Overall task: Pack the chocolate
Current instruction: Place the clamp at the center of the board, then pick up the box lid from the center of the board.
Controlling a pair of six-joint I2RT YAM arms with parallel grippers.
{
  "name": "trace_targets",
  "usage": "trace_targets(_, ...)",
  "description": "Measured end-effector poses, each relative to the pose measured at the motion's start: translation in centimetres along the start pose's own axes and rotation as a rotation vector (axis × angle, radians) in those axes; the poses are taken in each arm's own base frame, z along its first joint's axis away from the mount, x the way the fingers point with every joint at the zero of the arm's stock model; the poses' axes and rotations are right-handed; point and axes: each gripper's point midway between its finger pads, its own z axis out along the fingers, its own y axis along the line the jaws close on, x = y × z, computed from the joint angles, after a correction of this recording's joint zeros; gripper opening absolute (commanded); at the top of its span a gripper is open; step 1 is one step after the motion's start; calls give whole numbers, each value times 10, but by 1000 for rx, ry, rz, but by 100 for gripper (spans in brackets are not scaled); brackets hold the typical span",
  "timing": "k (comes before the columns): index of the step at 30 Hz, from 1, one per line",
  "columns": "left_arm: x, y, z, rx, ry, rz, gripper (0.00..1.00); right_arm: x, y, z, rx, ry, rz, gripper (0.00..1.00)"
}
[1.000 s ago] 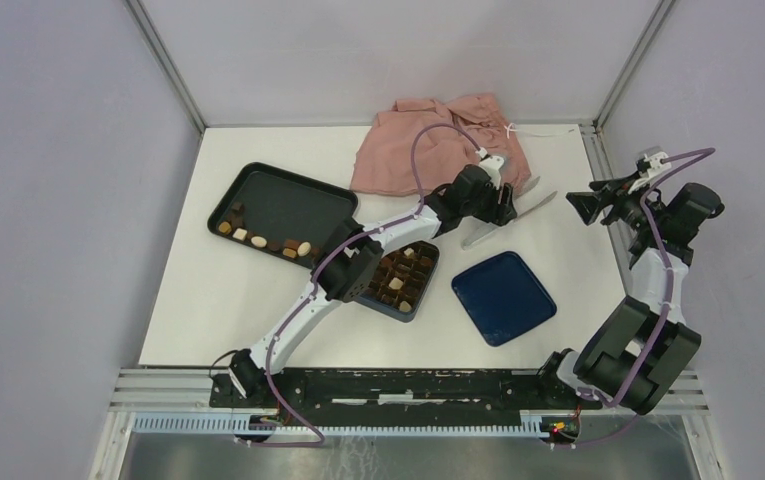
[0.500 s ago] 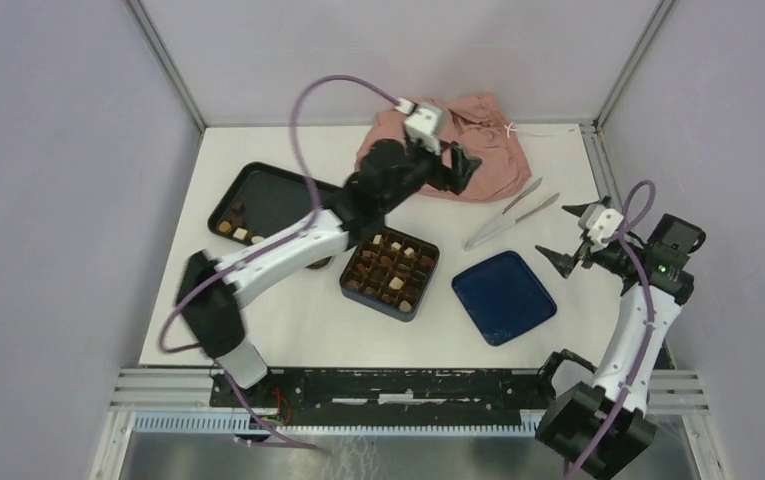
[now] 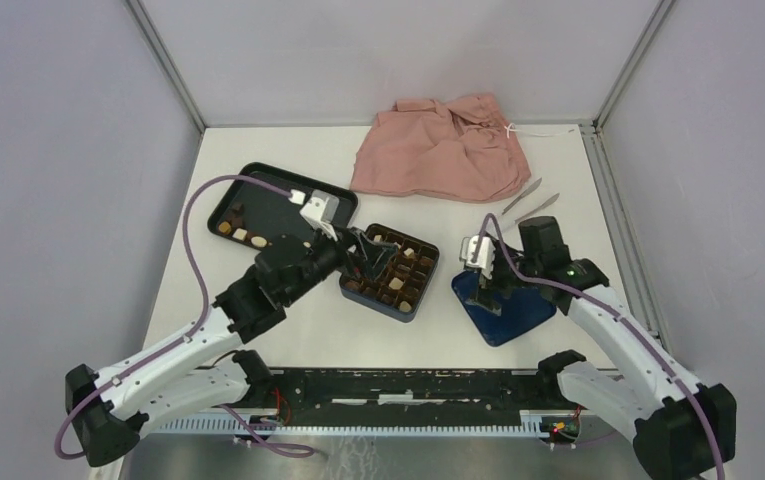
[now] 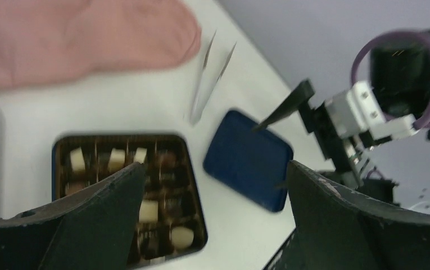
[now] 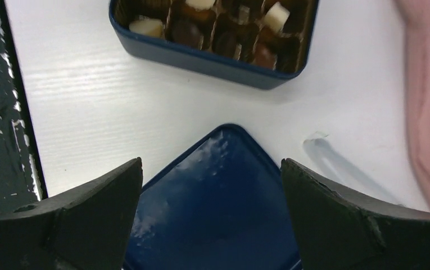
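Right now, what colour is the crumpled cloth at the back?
The cloth is dusty pink, clearest in the top view.

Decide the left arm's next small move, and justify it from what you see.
Probably swing the left end effector, open and empty above the blue box, over to the black tray, where several chocolate pieces lie unpacked.

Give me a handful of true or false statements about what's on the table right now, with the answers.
The tweezers lie inside the blue box. False: they lie on the table near the pink cloth.
Both arms' jaws are open. True.
The black tray holds a few chocolates. True.
The blue lid covers the box. False: it lies on the table beside the box.
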Motion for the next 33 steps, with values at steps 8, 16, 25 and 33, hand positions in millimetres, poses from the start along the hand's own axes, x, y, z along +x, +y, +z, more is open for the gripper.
trace_targets(8,76,38,-29,-138,171,-144,98,58,19,27,8,241,42,89)
trace_targets(16,40,41,-54,-159,0,-224,97,103,51,47,-62,372,45,63)
trace_targets(25,43,60,-70,-235,-31,-220,95,97,53,59,-87,354,70,56)
trace_targets(33,57,71,-68,-290,8,-204,89,84,55,65,-133,333,98,62)
